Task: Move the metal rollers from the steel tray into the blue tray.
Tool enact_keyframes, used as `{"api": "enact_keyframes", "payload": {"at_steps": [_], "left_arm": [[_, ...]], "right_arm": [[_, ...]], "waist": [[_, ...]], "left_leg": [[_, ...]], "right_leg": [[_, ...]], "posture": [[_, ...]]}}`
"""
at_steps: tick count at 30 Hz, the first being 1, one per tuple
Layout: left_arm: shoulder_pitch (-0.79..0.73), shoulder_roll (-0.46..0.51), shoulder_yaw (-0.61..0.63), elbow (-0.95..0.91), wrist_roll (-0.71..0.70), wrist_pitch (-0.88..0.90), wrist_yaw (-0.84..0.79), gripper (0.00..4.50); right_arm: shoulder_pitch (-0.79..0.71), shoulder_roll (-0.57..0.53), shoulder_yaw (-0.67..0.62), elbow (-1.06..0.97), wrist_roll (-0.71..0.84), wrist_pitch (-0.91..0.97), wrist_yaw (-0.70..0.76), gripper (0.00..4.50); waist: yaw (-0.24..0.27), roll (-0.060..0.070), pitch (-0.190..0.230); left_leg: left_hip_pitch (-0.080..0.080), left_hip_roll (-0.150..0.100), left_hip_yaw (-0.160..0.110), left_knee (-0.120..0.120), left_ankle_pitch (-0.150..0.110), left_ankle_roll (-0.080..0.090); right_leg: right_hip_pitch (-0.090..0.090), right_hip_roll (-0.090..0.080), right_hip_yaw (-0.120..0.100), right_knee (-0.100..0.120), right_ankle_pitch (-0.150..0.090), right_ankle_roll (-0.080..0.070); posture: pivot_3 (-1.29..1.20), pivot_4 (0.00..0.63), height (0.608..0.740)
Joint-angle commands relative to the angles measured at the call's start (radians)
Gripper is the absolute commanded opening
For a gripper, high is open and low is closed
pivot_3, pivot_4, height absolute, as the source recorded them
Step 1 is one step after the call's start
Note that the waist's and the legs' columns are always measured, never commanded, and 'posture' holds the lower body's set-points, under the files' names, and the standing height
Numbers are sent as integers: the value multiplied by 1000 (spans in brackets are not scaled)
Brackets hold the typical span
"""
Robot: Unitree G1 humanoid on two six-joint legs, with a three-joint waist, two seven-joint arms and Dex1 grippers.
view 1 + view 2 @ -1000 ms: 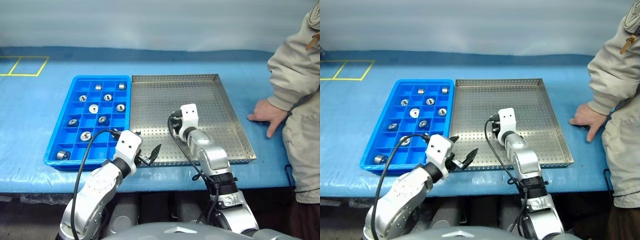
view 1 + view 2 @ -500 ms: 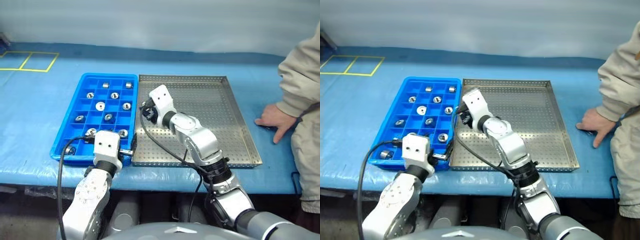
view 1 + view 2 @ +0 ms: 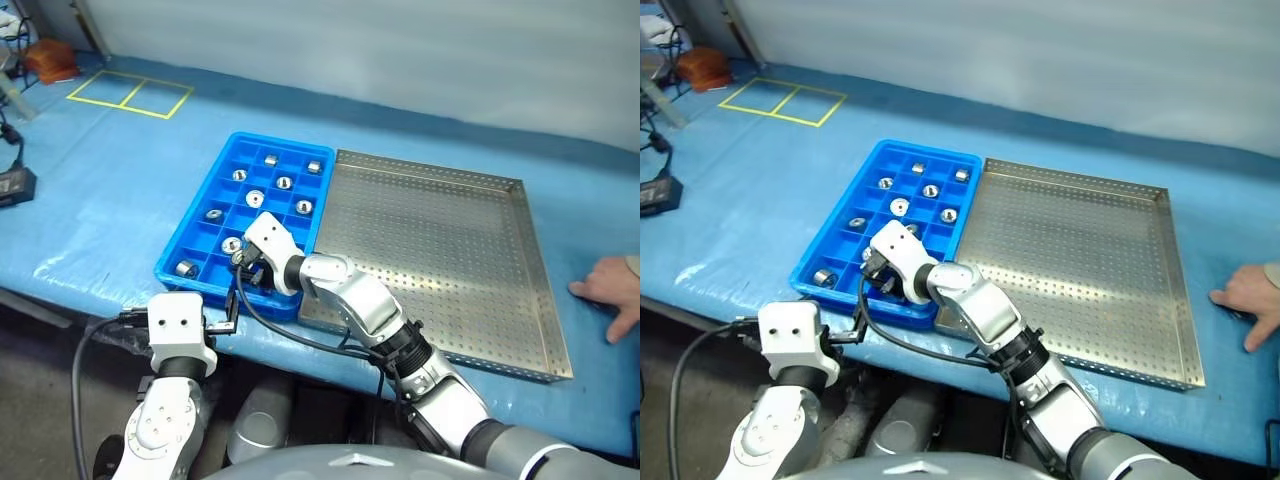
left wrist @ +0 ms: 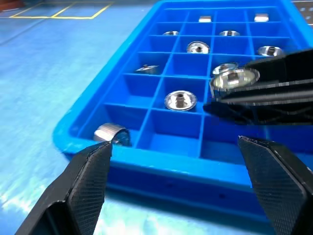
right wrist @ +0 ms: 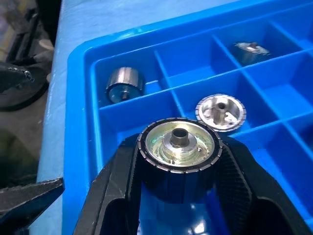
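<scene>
Right fingers (image 5: 178, 196) now over blue tray (image 5: 83, 98) | clamping roller (image 5: 178, 144)

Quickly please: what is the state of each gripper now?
Left gripper: open, holding nothing.
Right gripper: closed on a metal roller, above the blue tray.

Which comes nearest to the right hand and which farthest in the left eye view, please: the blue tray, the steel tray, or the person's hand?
1. The blue tray: the right hand, shut on a roller, hovers over its near end.
2. The steel tray: just to its right.
3. The person's hand: at the far right, past the steel tray.
</scene>
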Motion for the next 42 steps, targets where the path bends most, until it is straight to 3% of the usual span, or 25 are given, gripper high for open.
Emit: {"api": "enact_keyframes", "payload": {"at_steps": [1, 9, 15, 23, 29, 35, 42], "left_arm": [[-1, -1, -20, -47, 10, -26, -9, 4500], [-28, 2, -33, -21, 1, -26, -38, 4500], [-53, 2, -41, -2, -1, -21, -56, 4500], [-81, 13, -33, 10, -11, -17, -87, 4500], [-155, 40, -12, 36, -25, -5, -135, 4500], [-254, 76, 27, 86, -54, 13, -196, 4500], [-318, 92, 22, 124, -76, 32, -234, 4500]], "right_arm": [[9, -6, -12, -36, 4, 0, 9, 1709], [54, -79, -27, -144, 12, 85, 13, 1709], [76, -125, -36, -242, 27, 169, 10, 1709], [86, -124, -55, -297, 42, 215, -2, 4321], [91, -107, -149, -373, 63, 217, -43, 4479], [145, -123, -254, -450, 74, 232, -108, 4479], [230, -157, -299, -524, 84, 256, -156, 4479]], "waist": [[34, 0, 0], [104, 0, -1], [112, 0, -2], [101, 0, -2], [84, 1, -2], [31, 2, -4], [-99, 3, -5]], "left_leg": [[0, 0, 0, 0, 0, 0], [0, 1, 1, 0, -2, -3], [-1, 0, 2, 0, -2, -3], [-1, 0, 1, 0, -4, -5], [-4, 0, -1, 0, -4, -6], [-2, 0, -3, 2, -4, -6], [0, -1, -6, 2, -4, -6]], "right_leg": [[0, 0, 0, 0, 0, 0], [0, 0, -4, -1, -1, -1], [0, 0, -6, -1, -1, -2], [1, 2, -12, 0, -1, -2], [2, 2, -15, 0, -2, -2], [3, 2, -17, 0, -4, -6], [11, 2, -17, 0, -3, -5]], "posture": [[570, 150, 740], [520, 150, 740], [491, 150, 740], [441, 150, 740], [371, 150, 740], [266, 150, 740], [214, 150, 740]]}}
